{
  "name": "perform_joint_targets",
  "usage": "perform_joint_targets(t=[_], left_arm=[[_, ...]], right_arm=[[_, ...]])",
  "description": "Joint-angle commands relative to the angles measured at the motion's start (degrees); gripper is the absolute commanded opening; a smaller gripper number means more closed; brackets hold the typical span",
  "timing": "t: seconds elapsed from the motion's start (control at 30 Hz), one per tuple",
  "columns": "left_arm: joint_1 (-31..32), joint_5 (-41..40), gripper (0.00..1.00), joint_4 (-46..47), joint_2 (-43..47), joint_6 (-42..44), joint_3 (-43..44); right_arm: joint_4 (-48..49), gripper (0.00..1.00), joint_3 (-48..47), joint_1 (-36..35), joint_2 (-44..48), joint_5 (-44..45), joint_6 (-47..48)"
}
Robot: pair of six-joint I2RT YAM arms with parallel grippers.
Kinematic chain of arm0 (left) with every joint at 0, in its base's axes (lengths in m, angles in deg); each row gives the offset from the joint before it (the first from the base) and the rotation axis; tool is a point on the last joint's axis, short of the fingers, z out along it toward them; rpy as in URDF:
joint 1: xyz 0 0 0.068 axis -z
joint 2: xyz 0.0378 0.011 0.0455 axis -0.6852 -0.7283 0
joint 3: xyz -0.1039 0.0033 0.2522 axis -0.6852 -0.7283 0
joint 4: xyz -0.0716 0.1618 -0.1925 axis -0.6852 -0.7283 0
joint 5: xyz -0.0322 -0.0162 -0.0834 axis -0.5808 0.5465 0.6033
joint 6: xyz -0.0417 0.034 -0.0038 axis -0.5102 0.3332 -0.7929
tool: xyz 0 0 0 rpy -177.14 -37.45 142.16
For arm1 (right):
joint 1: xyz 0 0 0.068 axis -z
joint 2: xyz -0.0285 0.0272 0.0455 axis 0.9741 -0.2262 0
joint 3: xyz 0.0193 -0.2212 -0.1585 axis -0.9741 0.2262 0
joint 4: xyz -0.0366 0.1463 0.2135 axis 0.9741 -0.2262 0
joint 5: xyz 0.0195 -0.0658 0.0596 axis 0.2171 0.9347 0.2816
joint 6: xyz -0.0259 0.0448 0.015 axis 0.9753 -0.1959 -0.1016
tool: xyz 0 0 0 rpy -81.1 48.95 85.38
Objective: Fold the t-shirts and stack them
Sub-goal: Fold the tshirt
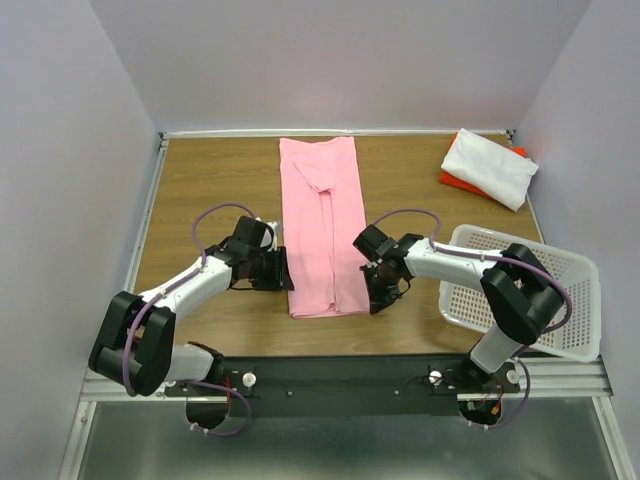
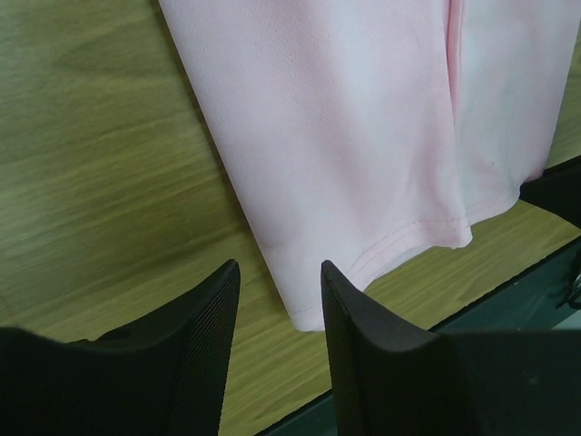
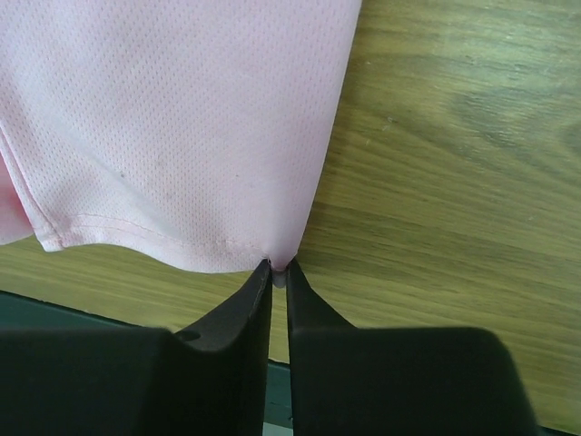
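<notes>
The pink t-shirt lies folded into a long narrow strip down the middle of the table. My right gripper is shut on its near right hem corner. My left gripper is open, its fingers just short of the near left corner and not touching the cloth. A folded white t-shirt lies on top of an orange-red one at the far right corner.
A white perforated plastic basket stands at the right, beside my right arm. The table's near edge and black rail run just this side of both grippers.
</notes>
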Motion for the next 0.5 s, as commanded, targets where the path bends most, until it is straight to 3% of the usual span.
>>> perform_joint_targets(t=[0.0, 0.47], left_arm=[[1.6, 0.2, 0.49, -0.5, -0.2, -2.4, -1.5], [5.9, 1.8, 0.49, 1.4, -4.1, -5.1, -4.4]], right_arm=[[1.0, 0.15, 1.1, 0.2, -2.2, -0.1, 1.5], [0.9, 0.14, 0.1, 0.2, -2.3, 0.3, 3.6]])
